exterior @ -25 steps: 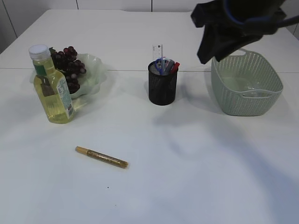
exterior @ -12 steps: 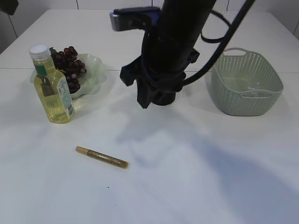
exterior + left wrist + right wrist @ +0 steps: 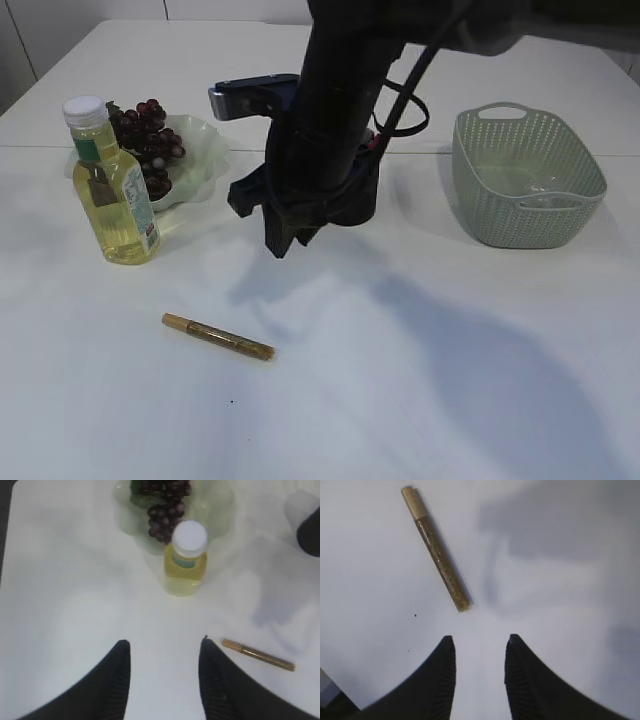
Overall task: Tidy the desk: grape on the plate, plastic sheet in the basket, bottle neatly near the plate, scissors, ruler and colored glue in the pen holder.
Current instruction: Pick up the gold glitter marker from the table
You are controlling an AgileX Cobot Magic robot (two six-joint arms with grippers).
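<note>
The colored glue, a gold glitter stick, lies flat on the white table in front. My right gripper has reached across the middle and hangs above the table, up and right of the stick. In the right wrist view the glue lies just ahead of the open, empty right gripper. The grape bunch rests on the pale green plate, and the yellow bottle stands upright in front of it. My left gripper is open and empty, high over bare table, with the bottle beyond. Scissors and ruler are hidden behind my right arm.
The black mesh pen holder is mostly covered by my right arm. A green basket stands at the back right with a clear sheet showing faintly inside. The glue lies right of the left fingers.
My right arm has swung from above the basket leftward past the pen holder and come down toward the table near the glue. The objects on the table have not moved.
</note>
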